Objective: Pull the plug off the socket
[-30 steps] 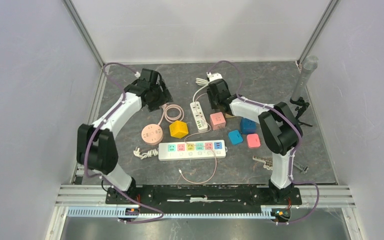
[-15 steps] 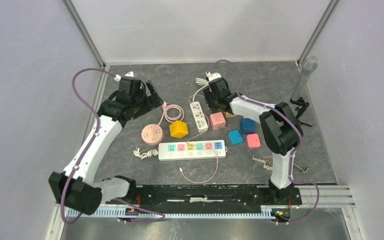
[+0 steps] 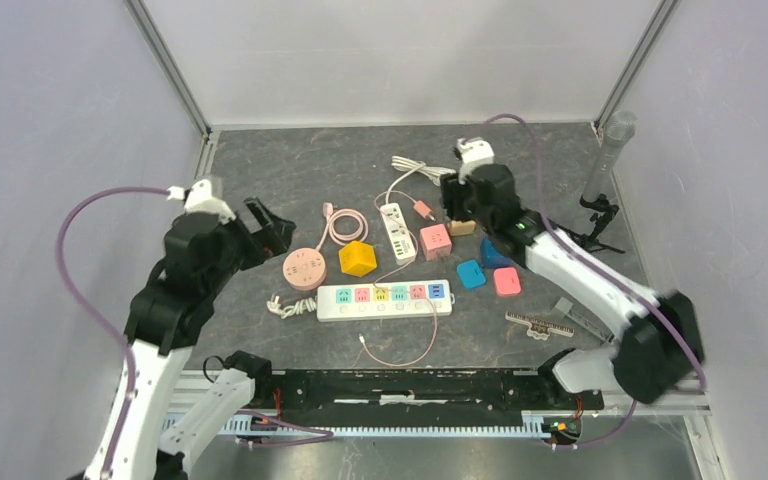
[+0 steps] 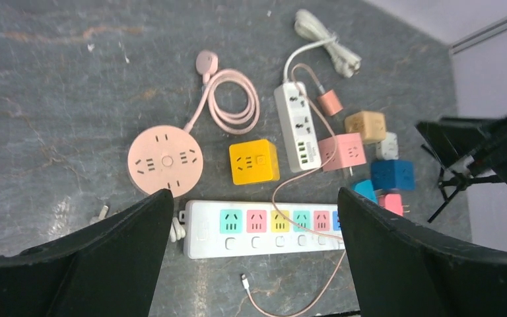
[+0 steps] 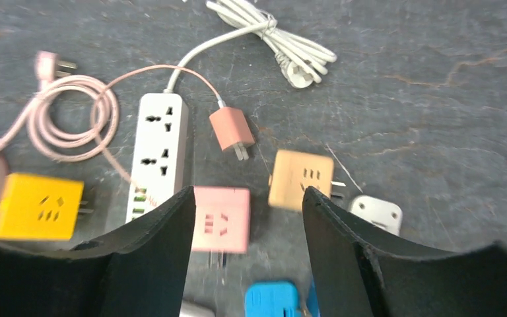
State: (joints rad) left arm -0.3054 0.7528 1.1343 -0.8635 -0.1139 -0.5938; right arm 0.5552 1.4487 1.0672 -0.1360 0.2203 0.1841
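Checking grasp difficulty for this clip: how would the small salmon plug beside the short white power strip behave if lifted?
The salmon plug looks small and boxy, so probably light and rigid, unlikely to roll. Its thin cable curves loosely past the white strip, so it would likely trail floppily and tug. Smooth-looking sides might slip in a claw.

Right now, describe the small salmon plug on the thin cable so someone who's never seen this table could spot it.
Find the short white power strip behind the long pastel one. The salmon plug lies on the table just right of the short strip's far end, apart from it, prongs bare. Unlike the tan cube and pink cube nearby, it trails a thin pink cable.
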